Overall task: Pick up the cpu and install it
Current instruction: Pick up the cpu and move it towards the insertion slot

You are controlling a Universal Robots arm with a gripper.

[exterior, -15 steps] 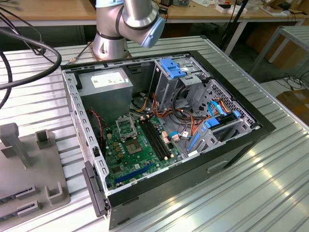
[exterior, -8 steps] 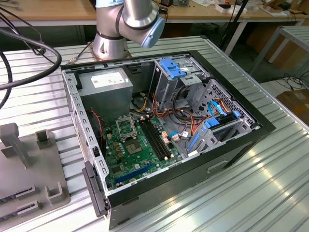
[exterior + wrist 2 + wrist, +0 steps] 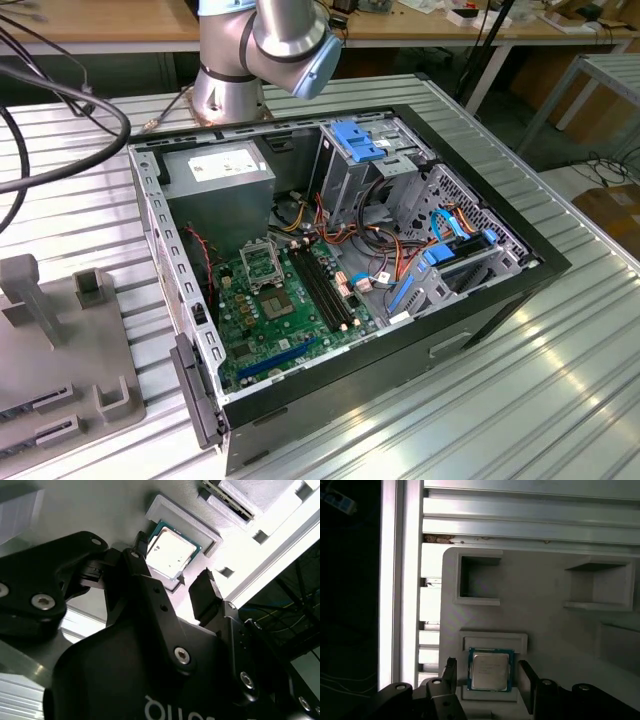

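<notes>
The cpu (image 3: pixel 490 670), a thin square chip with a pale silvery face and a green-blue rim, lies flat in a shallow pocket of a grey holder block (image 3: pixel 545 615). It also appears in the second wrist view, cpu (image 3: pixel 170 552). My gripper (image 3: pixel 488 676) hovers just over it, open, with one black finger (image 3: pixel 450 672) on one side and the other finger (image 3: pixel 526 677) on the opposite side. Small gaps show between both fingers and the chip's edges. In the second wrist view the gripper (image 3: pixel 172 570) straddles the chip the same way.
In the exterior view an open computer case (image 3: pixel 480 300) lies on the ribbed metal table (image 3: pixel 560 400), with its motherboard's metal-framed socket (image 3: pixel 262 262) exposed. The arm's base (image 3: pixel 230 80) stands behind the case. The grey holder block (image 3: pixel 60 340) sits at the exterior view's left, under thick black cables (image 3: pixel 60 95).
</notes>
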